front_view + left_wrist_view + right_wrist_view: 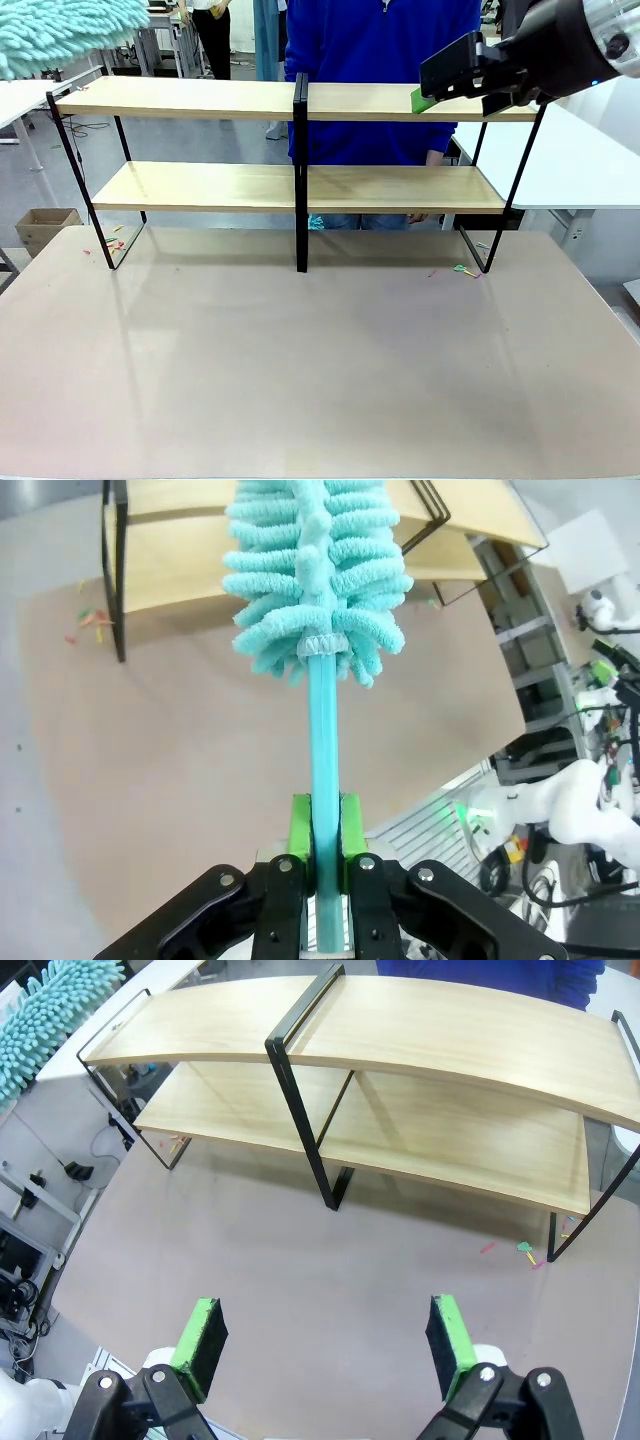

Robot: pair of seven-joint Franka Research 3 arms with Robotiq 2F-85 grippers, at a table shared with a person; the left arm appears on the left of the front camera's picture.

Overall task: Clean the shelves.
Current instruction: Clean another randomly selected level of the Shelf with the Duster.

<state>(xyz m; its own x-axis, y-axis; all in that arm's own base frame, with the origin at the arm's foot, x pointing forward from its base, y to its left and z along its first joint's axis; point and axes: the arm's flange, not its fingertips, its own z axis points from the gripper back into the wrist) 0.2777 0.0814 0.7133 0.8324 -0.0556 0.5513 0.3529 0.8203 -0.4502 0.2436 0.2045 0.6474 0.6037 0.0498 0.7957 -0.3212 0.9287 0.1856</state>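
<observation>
The left claw (322,865) is clamped on the stiff handle of a soft, light duster (318,570); no regrip is judged needed. The shelves (250,550) lie beyond its head. The right claw (325,1340) is held wide, empty, with 2 boards ahead.

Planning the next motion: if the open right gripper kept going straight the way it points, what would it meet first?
Probably the bare brown tabletop before the light-wood shelves in their black frame: the right gripper looks down at it, jaws apart and empty. Depth is unclear.
</observation>
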